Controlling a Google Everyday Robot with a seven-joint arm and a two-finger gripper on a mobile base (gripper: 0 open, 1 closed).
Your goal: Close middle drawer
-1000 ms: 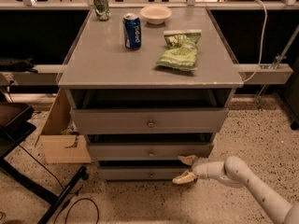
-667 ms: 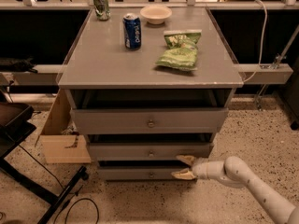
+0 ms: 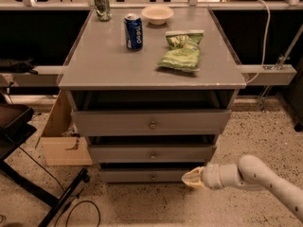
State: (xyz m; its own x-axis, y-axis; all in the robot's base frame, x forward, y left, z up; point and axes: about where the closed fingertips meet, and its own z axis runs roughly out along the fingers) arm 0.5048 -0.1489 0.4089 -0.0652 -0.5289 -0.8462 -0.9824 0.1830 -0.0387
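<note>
The grey cabinet has three drawers. The middle drawer (image 3: 123,154) has a medium-height flat front with a small round knob (image 3: 153,155). It stands a little pulled out, with a dark gap above it. My gripper (image 3: 188,178) is low at the right, on a white arm coming in from the lower right. It sits just below the middle drawer's right end, in front of the bottom drawer (image 3: 128,176). Its cream fingers (image 3: 195,175) point left and are drawn together on nothing.
The top drawer (image 3: 113,122) sticks out furthest. On the cabinet top (image 3: 94,65) stand a blue can (image 3: 134,31), a green can (image 3: 101,4), a bowl (image 3: 157,14) and a green chip bag (image 3: 182,50). A cardboard box (image 3: 59,141) stands at the left, a black stand leg (image 3: 66,193) and cable on the floor.
The gripper's fingers, spread apart a second ago, have drawn together. The gripper has risen slightly and moved back from the drawers.
</note>
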